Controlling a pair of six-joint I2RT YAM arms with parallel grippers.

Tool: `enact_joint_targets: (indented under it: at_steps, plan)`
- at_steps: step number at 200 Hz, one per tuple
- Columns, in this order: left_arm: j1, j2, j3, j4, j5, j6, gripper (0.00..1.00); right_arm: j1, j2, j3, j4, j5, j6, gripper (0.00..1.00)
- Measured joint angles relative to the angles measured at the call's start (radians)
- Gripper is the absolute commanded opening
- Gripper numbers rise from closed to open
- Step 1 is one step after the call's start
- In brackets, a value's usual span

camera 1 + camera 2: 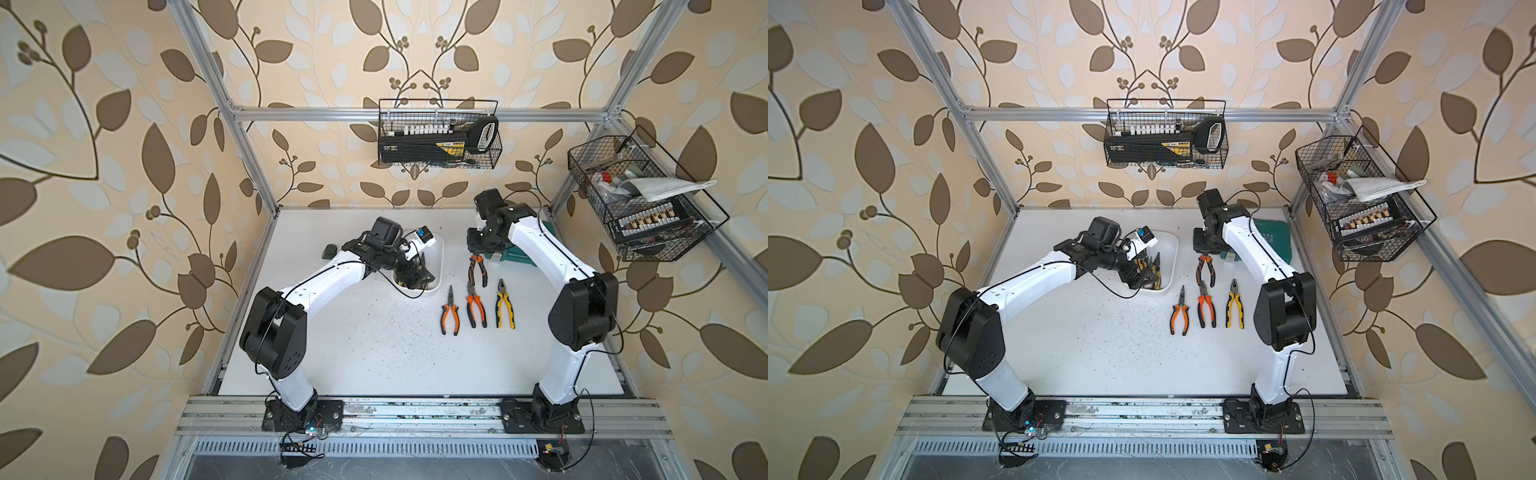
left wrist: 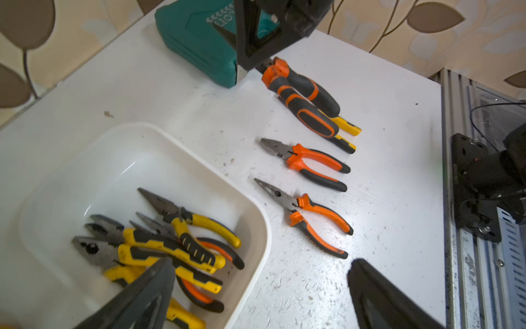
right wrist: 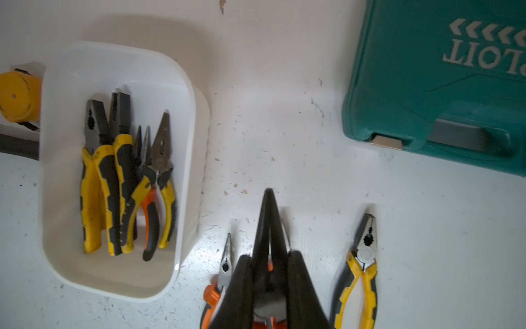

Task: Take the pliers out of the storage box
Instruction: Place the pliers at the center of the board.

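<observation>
Pliers [image 2: 170, 247] lie heaped in the storage box [image 2: 119, 159] — handles interlocked; three pairs [image 2: 296, 158] rest on the desk [image 2: 398, 142]. Left claw [image 2: 262, 263] gapes wide above the heap; right claw [image 3: 269, 196] pinches an orange-handled pair [image 2: 313, 119]. Lifting one may snag neighbours.

On my white tabletop [image 1: 374, 353], a teal tool case [image 3: 444, 85] lies at one o'clock. A back wire basket [image 1: 438, 133] hangs at twelve and a side wire basket [image 1: 640, 199] at two, both filled.
</observation>
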Motion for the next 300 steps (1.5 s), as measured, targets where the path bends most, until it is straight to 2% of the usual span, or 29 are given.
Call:
enact_joint_targets:
  at_steps: [50,111,148,204,220,234,280,300]
  plan:
    - [-0.067,0.061,0.027,0.110,0.028,-0.005,0.99,-0.169,-0.141,-0.265,0.072,0.020,-0.088,0.00]
    - [-0.119,0.080,0.027,0.202,0.082,0.017,0.99,-0.334,-0.190,-0.500,0.187,0.094,-0.240,0.00]
    - [-0.136,0.081,0.027,0.211,0.105,0.025,0.99,-0.358,-0.178,-0.550,0.253,0.135,-0.296,0.00]
    - [-0.135,0.080,0.021,0.208,0.103,0.024,0.99,-0.358,-0.045,-0.552,0.336,0.158,-0.312,0.00]
    - [-0.134,0.080,0.012,0.200,0.099,0.024,0.99,-0.358,-0.039,-0.555,0.344,0.158,-0.312,0.10]
    - [-0.134,0.080,0.004,0.189,0.095,0.023,0.99,-0.358,-0.039,-0.560,0.351,0.157,-0.310,0.28]
    - [-0.120,0.077,-0.003,0.156,0.045,0.009,0.99,-0.358,-0.068,-0.607,0.366,0.145,-0.291,0.54]
    - [-0.104,0.075,-0.003,0.123,-0.009,-0.022,0.99,-0.357,-0.140,-0.633,0.360,0.124,-0.280,0.71]
